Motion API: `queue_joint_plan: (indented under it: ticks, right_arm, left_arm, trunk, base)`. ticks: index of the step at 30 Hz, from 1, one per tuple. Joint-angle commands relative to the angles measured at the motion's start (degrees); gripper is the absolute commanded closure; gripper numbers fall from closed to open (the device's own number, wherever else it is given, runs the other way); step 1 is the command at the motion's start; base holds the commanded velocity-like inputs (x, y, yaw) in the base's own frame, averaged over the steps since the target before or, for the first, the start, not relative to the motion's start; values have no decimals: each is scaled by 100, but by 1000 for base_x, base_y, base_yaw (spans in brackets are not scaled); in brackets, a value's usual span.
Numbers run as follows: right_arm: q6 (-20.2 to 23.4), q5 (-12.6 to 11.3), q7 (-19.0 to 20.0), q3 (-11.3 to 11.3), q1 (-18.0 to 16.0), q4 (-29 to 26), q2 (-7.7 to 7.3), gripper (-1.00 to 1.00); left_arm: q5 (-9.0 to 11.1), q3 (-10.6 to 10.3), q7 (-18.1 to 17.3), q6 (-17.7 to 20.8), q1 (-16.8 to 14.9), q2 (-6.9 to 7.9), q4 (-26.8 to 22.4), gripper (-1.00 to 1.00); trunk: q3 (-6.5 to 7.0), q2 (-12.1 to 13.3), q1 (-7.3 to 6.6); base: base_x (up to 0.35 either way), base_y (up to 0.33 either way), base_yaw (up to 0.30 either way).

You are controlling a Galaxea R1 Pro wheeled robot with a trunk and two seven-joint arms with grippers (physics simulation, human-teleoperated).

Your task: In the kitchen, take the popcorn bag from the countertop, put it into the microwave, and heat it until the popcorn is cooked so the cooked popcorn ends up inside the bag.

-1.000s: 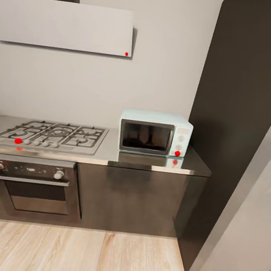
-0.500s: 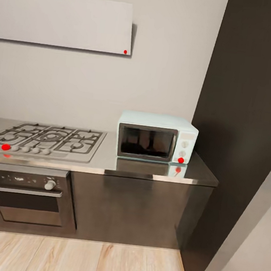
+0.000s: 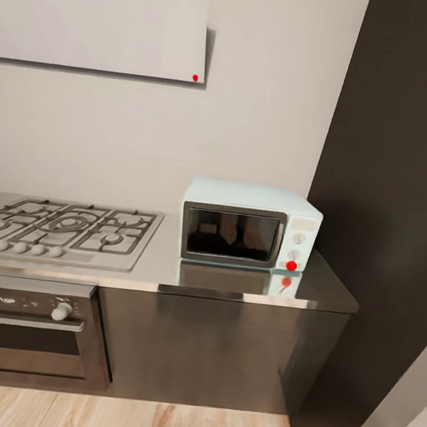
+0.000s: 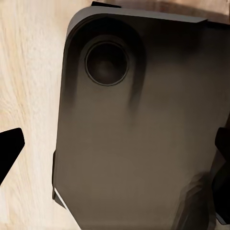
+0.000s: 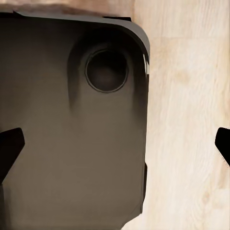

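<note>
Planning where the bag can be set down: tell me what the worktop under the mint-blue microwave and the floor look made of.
The glossy grey countertop looks like polished steel or a similar metal: it mirrors the pale mint-blue microwave and its red light. The light plank floor looks like matte, pale wood or laminate, with visible grain and board seams. As renders, both are only apparent.

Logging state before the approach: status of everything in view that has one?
microwave: door shut, red indicator lit, on the countertop
built-in oven: door shut
gas hob: no pan on the grates
left gripper: fingers spread, holding nothing
right gripper: fingers spread, holding nothing
</note>
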Motion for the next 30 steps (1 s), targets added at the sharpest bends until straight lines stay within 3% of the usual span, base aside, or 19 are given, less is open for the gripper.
queue_joint_plan:
  ticks: [1, 16, 19, 22, 30]
  right_arm:
    - [-25, -1, -1, 7, 0, 3, 0, -100]
    - [-10, 26, -2, -1, -5, -28, 0, -100]
    - [134, 61, 38, -2, -1, -1164, -6, -100]
    - [625, 188, 50, -2, 1, -2101, -9, -100]
    - [3200, 644, 57, -17, 1, -5878, 11, -100]
  left_arm:
    - [43, 8, -1, -14, -1, -2, 0, -100]
    - [35, 17, 3, -18, -2, -8, 0, -100]
    - [35, 17, 20, -23, -1, -9, 0, -100]
    - [35, 17, 24, -23, 0, -8, 0, -100]
    - [33, 17, 26, -21, 0, -8, 0, -100]
  trunk:
    - [-4, -2, 3]
    - [-4, -2, 3]
    - [-4, -2, 3]
    - [-4, -2, 3]
    - [-4, -2, 3]
  base:
    - [238, 0, 0]
    - [33, 0, 0]
    - [0, 0, 0]
    - [0, 0, 0]
    - [0, 0, 0]
